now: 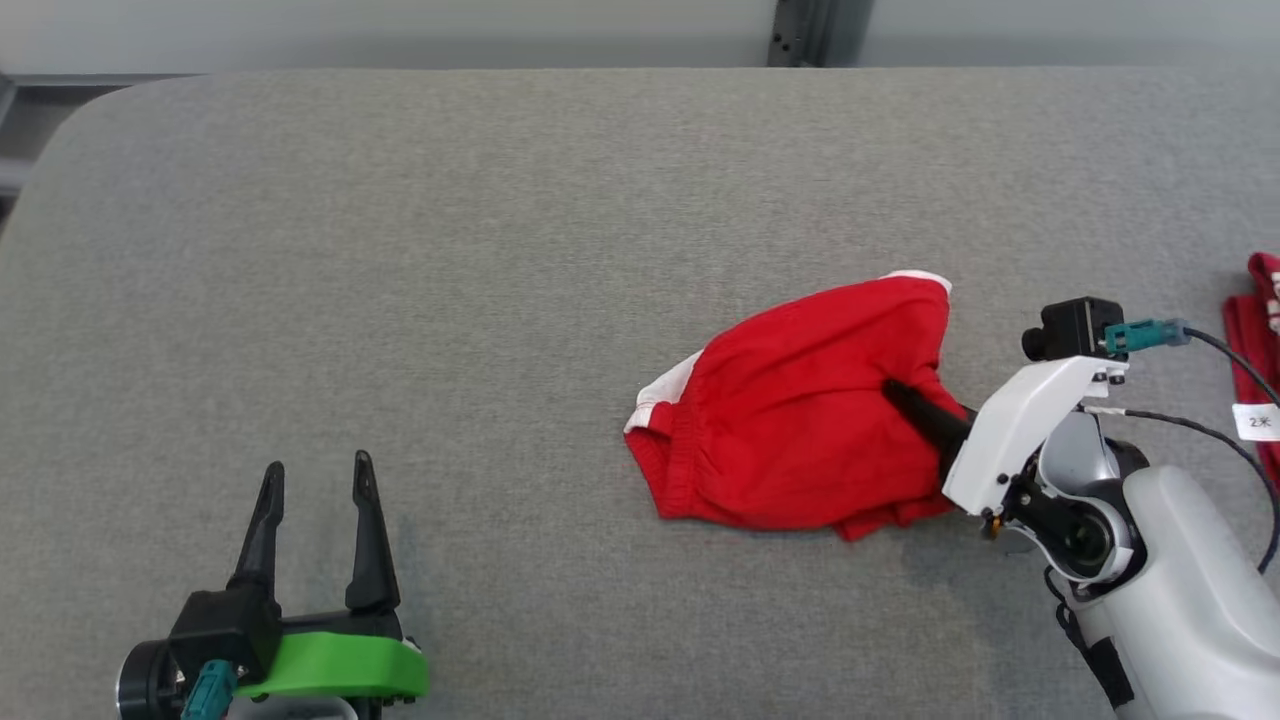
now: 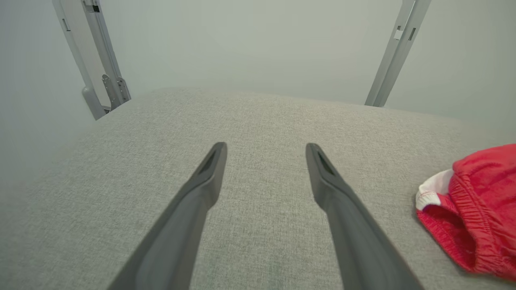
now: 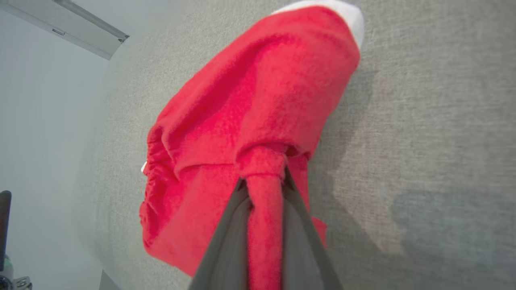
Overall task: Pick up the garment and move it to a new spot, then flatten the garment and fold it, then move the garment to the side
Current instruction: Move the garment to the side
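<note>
Pinching a red fold, the right gripper (image 3: 264, 183) hid its tips in the garment (image 1: 790, 420), right of centre on the grey surface (image 1: 400, 250); the left gripper (image 1: 318, 478) stood spread and empty; another red cloth (image 1: 1250, 320) was cut off.

Two dark fingers (image 3: 227, 229) of the right gripper (image 3: 264, 181) rise from the bottom edge, pressed together on a bunched fold of a red garment (image 3: 258, 92) (white trim (image 3: 350, 16) at its far end). The rest of the cloth lies crumpled on the grey fabric counter (image 3: 423, 121).
</note>
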Robot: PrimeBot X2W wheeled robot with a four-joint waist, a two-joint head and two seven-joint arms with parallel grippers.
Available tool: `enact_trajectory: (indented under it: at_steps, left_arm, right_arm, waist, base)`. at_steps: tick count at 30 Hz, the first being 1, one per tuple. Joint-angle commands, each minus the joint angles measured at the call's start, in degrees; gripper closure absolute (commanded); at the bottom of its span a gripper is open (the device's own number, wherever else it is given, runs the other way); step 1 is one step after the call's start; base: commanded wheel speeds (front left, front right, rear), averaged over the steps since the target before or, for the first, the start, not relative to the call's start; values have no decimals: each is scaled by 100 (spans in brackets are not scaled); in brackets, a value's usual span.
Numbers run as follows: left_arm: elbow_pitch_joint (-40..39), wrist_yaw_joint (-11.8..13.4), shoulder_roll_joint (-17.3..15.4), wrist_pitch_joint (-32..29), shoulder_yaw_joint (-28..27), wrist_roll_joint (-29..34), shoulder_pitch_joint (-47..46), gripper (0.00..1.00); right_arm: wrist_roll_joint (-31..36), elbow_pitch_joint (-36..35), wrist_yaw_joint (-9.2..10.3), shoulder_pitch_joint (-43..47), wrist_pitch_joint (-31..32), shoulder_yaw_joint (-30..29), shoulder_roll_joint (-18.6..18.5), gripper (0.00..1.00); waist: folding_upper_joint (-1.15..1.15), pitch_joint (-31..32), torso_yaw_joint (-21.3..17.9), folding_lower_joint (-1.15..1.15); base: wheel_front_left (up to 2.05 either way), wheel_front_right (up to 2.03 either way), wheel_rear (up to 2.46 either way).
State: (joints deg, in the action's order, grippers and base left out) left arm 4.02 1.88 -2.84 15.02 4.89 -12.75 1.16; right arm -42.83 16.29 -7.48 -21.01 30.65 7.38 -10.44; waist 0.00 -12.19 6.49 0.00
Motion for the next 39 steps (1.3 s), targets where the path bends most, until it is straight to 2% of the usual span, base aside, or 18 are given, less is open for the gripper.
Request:
enact_trajectory:
  at_steps: [1, 7, 13, 23, 32, 35, 39]
  left_arm:
    - [-47, -24, -15, 16, -61, 87, -100, 0]
    - [-156, -208, -16, 17, -89, 252, -434, 0]
    - [-122, -330, -19, 16, 21, 338, -734, 0]
    - [-53, -425, -19, 16, 46, 500, -885, 0]
    - [-96, -486, -18, 17, -26, 573, -814, 0]
    - [-109, -487, -17, 17, -41, 588, -777, 0]
    - [-93, -498, -17, 17, -41, 607, -739, 0]
  right_arm:
    - [-82, -164, -2, 62, 15, 27, -135, 100]
    - [-180, -940, -2, -59, 254, -90, -823, 100]
    - [-204, -1045, -2, -358, 677, -521, -1217, 100]
    - [-87, -482, -2, -858, 1237, -1444, -1669, 100]
    - [131, -259, -2, -1088, 1726, -1968, -2235, 100]
    - [376, -182, -2, -1012, 1769, -2054, -2441, 100]
    - [765, 22, -1, -928, 1523, -2233, -2595, 100]
  waist:
    - [0, -143, -699, 0]
    - [0, -549, -1434, 0]
    - [0, -885, -1632, 0]
    - [0, -1329, -1295, 0]
    - [0, -1461, -1028, 0]
    - [0, -1469, -1003, 0]
    - [0, -1459, -991, 0]
  base:
    - [0, 0, 0]
    - [0, 0, 0]
    - [0, 0, 0]
    - [0, 0, 0]
    - [0, 0, 0]
    - [0, 0, 0]
    - [0, 0, 0]
